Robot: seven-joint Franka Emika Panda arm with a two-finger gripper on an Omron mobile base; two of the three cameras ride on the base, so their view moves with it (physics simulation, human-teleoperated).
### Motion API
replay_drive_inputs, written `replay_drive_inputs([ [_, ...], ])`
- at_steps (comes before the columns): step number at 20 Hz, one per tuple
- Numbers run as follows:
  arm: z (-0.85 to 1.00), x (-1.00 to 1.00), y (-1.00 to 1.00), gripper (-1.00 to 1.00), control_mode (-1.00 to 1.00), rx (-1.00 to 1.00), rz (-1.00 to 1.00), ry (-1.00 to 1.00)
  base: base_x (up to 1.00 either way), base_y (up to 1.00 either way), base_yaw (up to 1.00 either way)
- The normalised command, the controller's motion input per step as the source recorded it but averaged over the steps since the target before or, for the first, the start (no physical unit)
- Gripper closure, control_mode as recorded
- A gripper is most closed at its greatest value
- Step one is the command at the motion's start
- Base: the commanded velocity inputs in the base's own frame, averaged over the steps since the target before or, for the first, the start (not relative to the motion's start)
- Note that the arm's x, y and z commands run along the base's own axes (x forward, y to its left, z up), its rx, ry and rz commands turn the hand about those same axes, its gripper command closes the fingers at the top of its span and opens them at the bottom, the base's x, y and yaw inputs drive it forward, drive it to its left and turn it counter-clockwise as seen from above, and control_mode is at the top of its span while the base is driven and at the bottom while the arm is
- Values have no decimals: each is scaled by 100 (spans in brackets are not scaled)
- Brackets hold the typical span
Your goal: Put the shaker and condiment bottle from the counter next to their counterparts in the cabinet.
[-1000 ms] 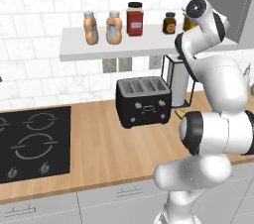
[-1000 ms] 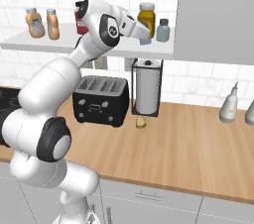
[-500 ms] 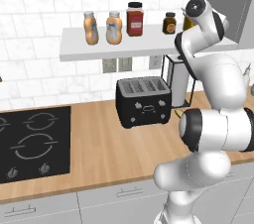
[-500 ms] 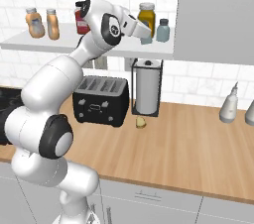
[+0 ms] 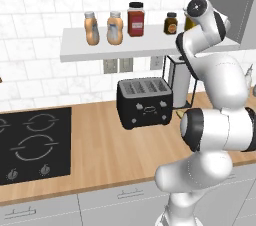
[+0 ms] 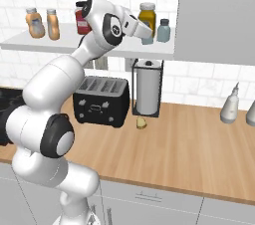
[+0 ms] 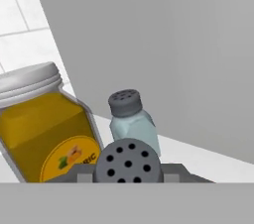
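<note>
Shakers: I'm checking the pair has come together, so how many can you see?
2: one shaker stands on the shelf beside the amber jar; the other shaker is held in the gripper.

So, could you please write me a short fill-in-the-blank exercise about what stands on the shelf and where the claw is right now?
1. The claw holds a ____ by the shelf.
2. The other shaker stands just right of the ____ jar.
3. Two bottles stand at the shelf's ____ end.
4. Below the shelf, the counter bears a black ____.

Missing: shaker; amber; left; toaster
</note>
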Motion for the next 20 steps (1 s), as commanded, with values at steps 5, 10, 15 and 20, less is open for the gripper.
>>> replay_drive_inputs([
  [5,-22,7,-5,100,-100,0,0,0,0,0,0],
  [10,-23,3,-5,-100,-100,0,0,0,0,0,0],
  [15,-22,0,-10,-100,-100,0,0,0,0,0,0],
  [20,-21,0,-7,-100,-100,0,0,0,0,0,0],
])
